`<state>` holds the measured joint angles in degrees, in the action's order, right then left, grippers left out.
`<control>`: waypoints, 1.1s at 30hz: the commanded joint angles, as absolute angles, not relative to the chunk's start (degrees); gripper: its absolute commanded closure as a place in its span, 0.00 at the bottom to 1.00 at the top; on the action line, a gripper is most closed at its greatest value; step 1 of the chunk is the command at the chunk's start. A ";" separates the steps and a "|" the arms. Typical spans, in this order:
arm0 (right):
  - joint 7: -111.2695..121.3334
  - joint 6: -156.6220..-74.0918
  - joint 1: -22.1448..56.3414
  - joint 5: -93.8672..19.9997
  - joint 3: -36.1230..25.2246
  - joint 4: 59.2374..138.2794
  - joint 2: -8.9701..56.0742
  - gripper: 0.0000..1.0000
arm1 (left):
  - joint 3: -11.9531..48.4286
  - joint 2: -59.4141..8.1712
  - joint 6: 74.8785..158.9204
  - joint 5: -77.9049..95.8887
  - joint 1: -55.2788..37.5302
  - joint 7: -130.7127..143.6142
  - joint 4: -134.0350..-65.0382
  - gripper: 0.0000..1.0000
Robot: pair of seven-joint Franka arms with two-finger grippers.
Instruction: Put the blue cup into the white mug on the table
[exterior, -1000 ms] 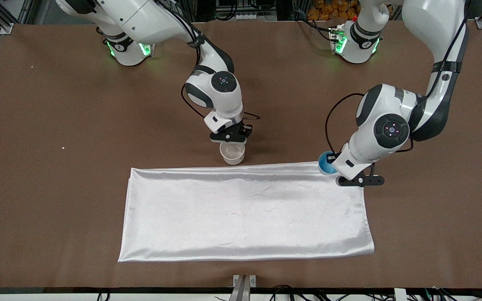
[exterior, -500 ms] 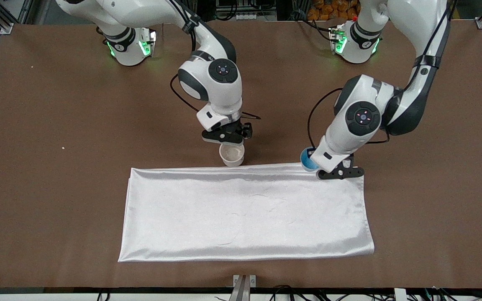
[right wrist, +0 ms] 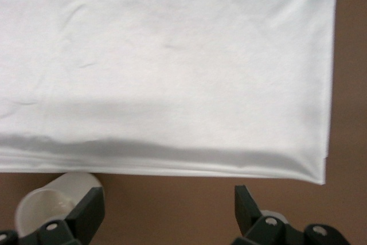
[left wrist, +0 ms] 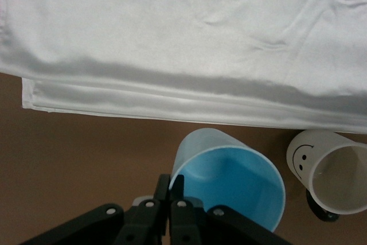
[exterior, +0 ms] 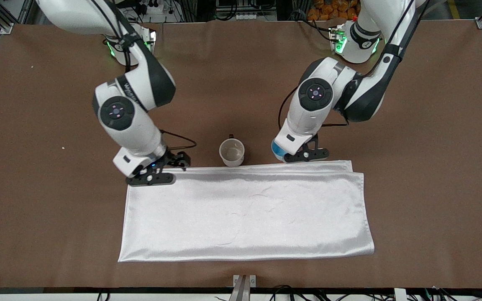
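Note:
The white mug (exterior: pixel 232 152) stands upright on the brown table (exterior: pixel 57 104), touching the edge of the white cloth that lies farther from the front camera. My left gripper (exterior: pixel 296 156) is shut on the rim of the blue cup (exterior: pixel 278 150) and holds it over the table beside the mug, toward the left arm's end. In the left wrist view the fingers (left wrist: pixel 172 190) pinch the cup's (left wrist: pixel 232 182) wall, with the mug (left wrist: pixel 331 175) close by. My right gripper (exterior: pixel 150 177) is open and empty over the cloth's corner, toward the right arm's end from the mug (right wrist: pixel 43 206).
A large white satin cloth (exterior: pixel 245 211) lies spread over the table, nearer the front camera than the mug. It fills most of both wrist views (left wrist: pixel 183 44) (right wrist: pixel 166 67). Bare brown table lies round it.
My left gripper has carried the blue cup along the cloth's edge to beside the mug. My right gripper has left the mug and moved to the cloth's corner at the right arm's end.

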<state>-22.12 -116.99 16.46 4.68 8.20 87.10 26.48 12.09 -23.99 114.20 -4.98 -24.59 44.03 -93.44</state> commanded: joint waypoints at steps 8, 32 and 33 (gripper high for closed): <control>-9.40 -114.44 7.91 4.13 4.31 84.81 27.25 0.00 | 11.78 -30.32 115.04 -5.63 -31.99 55.72 -85.26 1.00; -8.79 -110.92 3.43 4.04 -3.52 91.32 11.26 0.00 | 11.69 -37.09 126.38 -5.01 -37.00 67.41 -82.62 1.00; -8.79 -109.79 3.25 4.04 -3.52 91.41 9.86 0.00 | 11.69 -37.26 126.82 -5.01 -37.18 67.59 -82.62 1.00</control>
